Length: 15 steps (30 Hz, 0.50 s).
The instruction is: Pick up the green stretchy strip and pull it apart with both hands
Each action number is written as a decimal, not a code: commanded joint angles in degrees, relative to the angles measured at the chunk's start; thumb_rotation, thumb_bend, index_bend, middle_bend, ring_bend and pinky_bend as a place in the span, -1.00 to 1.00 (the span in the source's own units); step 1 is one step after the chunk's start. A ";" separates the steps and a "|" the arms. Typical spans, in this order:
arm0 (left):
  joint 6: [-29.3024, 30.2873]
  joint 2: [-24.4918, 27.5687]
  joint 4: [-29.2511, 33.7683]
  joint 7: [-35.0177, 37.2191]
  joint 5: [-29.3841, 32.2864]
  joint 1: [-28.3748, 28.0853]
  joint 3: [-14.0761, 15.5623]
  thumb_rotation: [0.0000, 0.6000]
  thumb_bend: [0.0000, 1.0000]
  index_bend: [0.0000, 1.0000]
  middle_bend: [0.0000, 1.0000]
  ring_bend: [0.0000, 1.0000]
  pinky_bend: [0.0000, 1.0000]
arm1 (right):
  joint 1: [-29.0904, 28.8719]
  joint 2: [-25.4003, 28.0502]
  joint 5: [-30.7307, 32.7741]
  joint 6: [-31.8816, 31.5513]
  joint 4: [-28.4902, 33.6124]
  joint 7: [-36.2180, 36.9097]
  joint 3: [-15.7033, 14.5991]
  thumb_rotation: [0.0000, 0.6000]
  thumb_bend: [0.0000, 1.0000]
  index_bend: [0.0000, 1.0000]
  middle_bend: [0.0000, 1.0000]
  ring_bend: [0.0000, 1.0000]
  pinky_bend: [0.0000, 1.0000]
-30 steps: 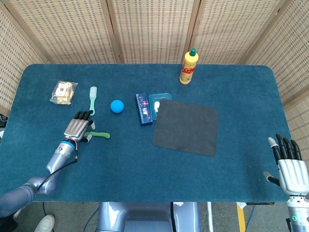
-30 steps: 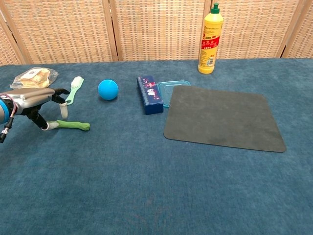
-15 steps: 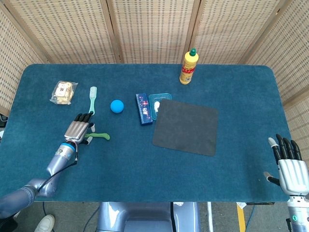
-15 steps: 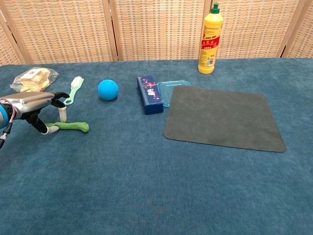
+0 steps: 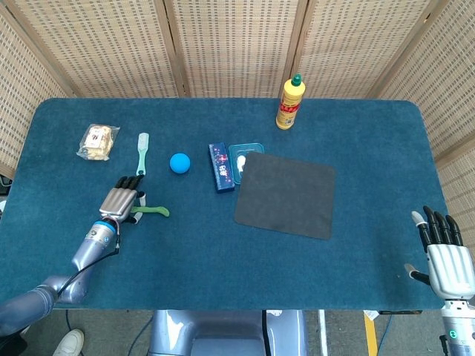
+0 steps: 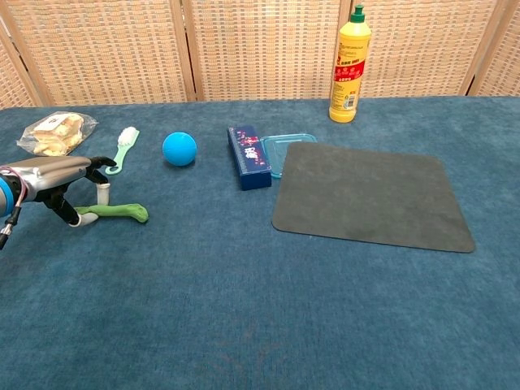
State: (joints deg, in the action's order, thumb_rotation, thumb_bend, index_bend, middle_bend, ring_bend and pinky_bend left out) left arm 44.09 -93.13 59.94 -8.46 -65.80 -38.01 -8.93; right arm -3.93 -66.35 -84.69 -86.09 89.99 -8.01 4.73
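Note:
The green stretchy strip (image 5: 153,211) (image 6: 114,212) lies flat on the blue table at the left. My left hand (image 5: 122,199) (image 6: 55,174) arches over its left end, with fingertips (image 6: 78,218) pinching that end against the cloth. The rest of the strip points right and is free. My right hand (image 5: 445,256) hovers at the table's front right corner with fingers spread and nothing in it, far from the strip. The chest view does not show it.
A light green brush (image 5: 142,153) and a snack bag (image 5: 97,141) lie behind the left hand. A blue ball (image 5: 179,162), a dark blue box (image 5: 220,166), a clear lid (image 5: 245,154), a grey mat (image 5: 286,194) and a yellow bottle (image 5: 290,102) sit further right.
The left hand has slid slightly toward the table's front edge, and the strip has shifted with it. The right hand has stayed still.

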 commanded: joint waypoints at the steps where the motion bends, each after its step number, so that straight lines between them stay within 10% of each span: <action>1: 0.58 0.16 0.37 0.32 -0.13 0.11 -0.07 1.00 -0.14 0.25 -1.00 -1.00 -1.00 | 0.01 0.03 0.01 0.01 0.02 0.09 -0.01 1.00 -1.00 -1.00 -1.00 -1.00 -1.00; 15: 5.54 5.04 9.58 15.80 -6.18 2.23 -1.22 1.00 -0.03 0.49 -1.00 -1.00 -1.00 | -0.19 -0.16 -0.07 0.06 -0.49 0.79 0.16 1.00 -1.00 -1.00 -1.00 -1.00 -1.00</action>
State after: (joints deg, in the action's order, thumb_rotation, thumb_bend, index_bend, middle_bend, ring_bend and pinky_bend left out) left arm 48.49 -89.82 66.45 1.70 -69.50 -36.51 -9.76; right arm -4.07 -66.44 -84.73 -86.06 89.58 -7.28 4.87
